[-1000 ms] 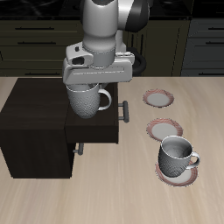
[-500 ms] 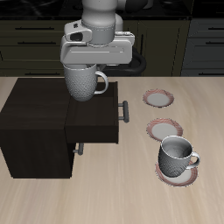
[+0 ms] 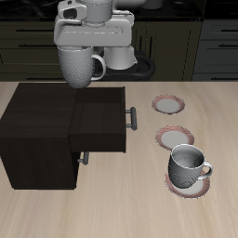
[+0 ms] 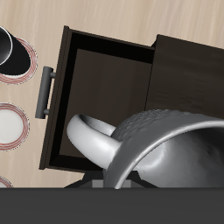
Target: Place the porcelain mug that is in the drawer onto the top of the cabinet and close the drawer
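My gripper (image 3: 76,46) is shut on the porcelain mug (image 3: 80,65), a pale grey textured mug with a loop handle, and holds it high above the cabinet (image 3: 37,116). The mug fills the lower right of the wrist view (image 4: 166,144), handle toward the drawer. The drawer (image 3: 100,124) stands pulled out and empty, its grey bar handle (image 3: 132,115) toward the plates; its dark inside shows in the wrist view (image 4: 105,96). The fingertips are hidden behind the mug's rim.
A second, smaller grey mug (image 3: 188,167) stands on a pink-rimmed plate (image 3: 182,186) near the table's front edge. Two more plates (image 3: 169,104) (image 3: 173,137) lie beside the open drawer. The lower cabinet front has a small handle (image 3: 84,155).
My gripper has lifted the mug up out of the drawer and carried it sideways toward the cabinet top. The drawer stays open.
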### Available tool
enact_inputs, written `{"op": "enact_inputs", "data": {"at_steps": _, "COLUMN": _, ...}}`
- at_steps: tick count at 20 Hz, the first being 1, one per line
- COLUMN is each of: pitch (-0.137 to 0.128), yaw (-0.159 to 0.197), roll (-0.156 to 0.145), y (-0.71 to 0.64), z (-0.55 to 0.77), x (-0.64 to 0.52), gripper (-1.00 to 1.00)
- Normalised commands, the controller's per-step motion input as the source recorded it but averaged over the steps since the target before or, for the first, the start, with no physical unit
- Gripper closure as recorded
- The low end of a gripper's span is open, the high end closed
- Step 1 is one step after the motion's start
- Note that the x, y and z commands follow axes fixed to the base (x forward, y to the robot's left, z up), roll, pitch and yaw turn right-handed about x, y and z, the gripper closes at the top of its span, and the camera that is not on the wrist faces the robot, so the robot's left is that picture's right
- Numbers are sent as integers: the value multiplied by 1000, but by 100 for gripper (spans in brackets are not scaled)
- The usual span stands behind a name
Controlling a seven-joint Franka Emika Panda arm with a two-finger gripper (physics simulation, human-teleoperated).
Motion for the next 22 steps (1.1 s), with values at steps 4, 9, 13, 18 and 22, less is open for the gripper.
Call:
{"op": "enact_inputs", "data": {"at_steps": 4, "pitch": -32, "yaw": 3, "roll": -16, "y": -341, "z": 336, "x": -52, "gripper": 100}}
{"op": "enact_inputs", "data": {"at_steps": 9, "pitch": -19, "yaw": -19, "roll": -48, "y": -558, "z": 281, "x": 63, "gripper": 100}}
{"op": "enact_inputs", "data": {"at_steps": 13, "pitch": 16, "yaw": 3, "roll": -34, "y": -352, "z": -27, "x": 97, "gripper": 100}}
{"op": "enact_inputs", "data": {"at_steps": 18, "pitch": 19, "yaw": -17, "roll": -9, "y": -100, "z": -110, "x": 15, "gripper": 100}}
{"op": "enact_inputs", "data": {"at_steps": 22, "pitch": 27, "yaw": -27, "roll": -9, "y": -51, "z": -276, "x": 92, "gripper": 100}}
